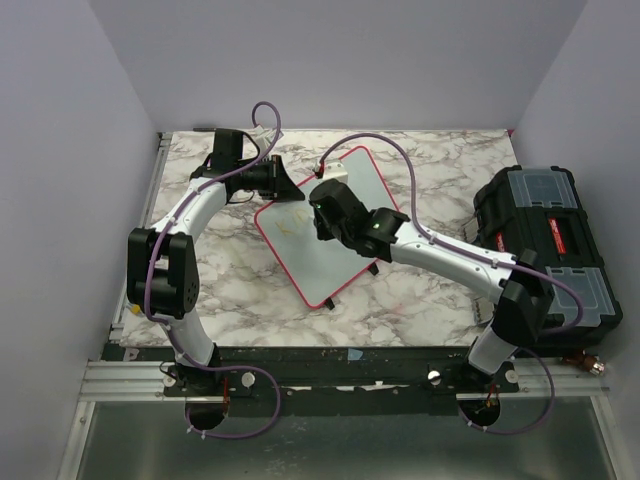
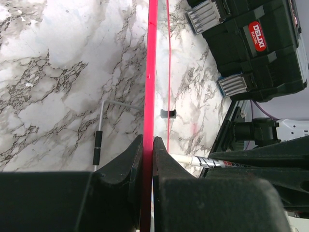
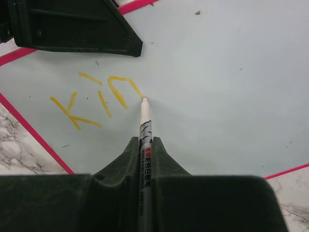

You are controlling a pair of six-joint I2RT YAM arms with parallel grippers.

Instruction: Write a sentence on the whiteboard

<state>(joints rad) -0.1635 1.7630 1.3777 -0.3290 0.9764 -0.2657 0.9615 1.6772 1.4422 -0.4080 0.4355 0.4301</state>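
The whiteboard (image 1: 335, 250), white with a pinkish-red frame, lies slanted on the marble table. My left gripper (image 1: 283, 184) is shut on its far left edge; in the left wrist view the jaws (image 2: 148, 141) clamp the red frame (image 2: 150, 72) edge-on. My right gripper (image 1: 324, 214) hovers over the board and is shut on a white whiteboard marker (image 3: 145, 126). The marker's tip touches the board (image 3: 222, 82) at the end of the yellow letters (image 3: 94, 99), which read roughly "Kin". The letters show faintly in the top view (image 1: 290, 224). The marker also shows in the left wrist view (image 2: 195, 160).
A black toolbox (image 1: 550, 240) with clear lid compartments stands at the right; it also shows in the left wrist view (image 2: 251, 43). A bent wire stand is behind the board. A black clip (image 2: 167, 113) sits under the board. The left gripper's jaws clamp the board's edge.
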